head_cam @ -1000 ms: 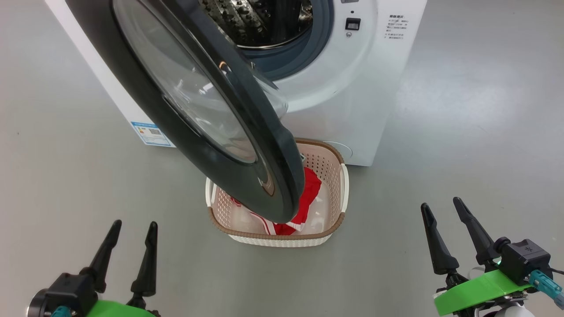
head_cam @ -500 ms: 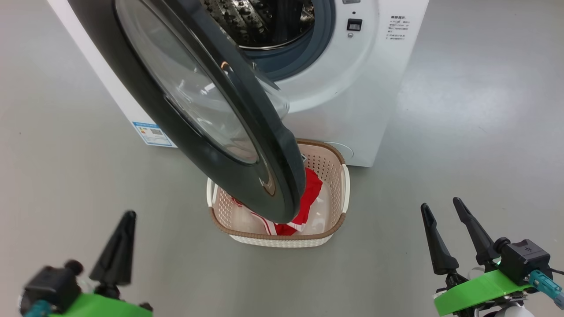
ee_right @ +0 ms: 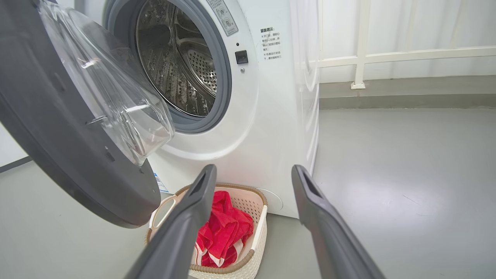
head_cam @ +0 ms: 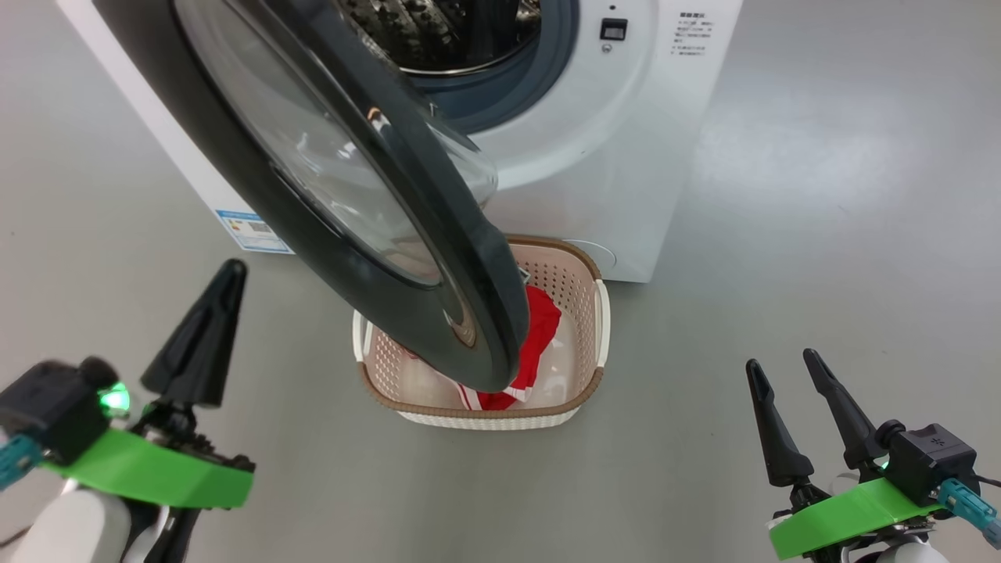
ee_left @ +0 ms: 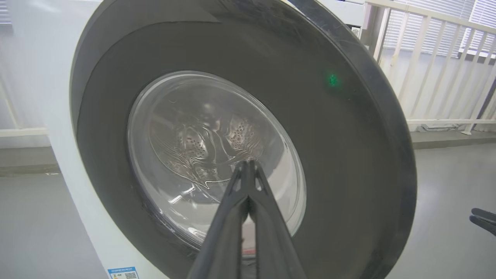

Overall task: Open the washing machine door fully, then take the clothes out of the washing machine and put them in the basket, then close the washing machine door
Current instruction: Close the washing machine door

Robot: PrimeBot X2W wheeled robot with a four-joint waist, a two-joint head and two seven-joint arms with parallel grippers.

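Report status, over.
Left gripper fingers shut, empty, aimed at door. Right gripper fingers open, empty. Clothes in basket. Door open, partly above basket.

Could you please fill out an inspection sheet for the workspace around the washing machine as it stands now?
Surface: smooth grey floor, slightly glossy.
Job's things: big white front-loading washing machine, perforated steel drum exposed; its round black-rimmed glass door standing open; bright red clothes with white trim lying in the cream perforated basket with a brown rim, on the floor before the machine.
Clutter: nothing seen.
Tools: left tool shut, pointed at the door's outer face; right tool open, holding nothing.
Cables: teal plug at the right wrist.
Surroundings: white railing beyond the machine.
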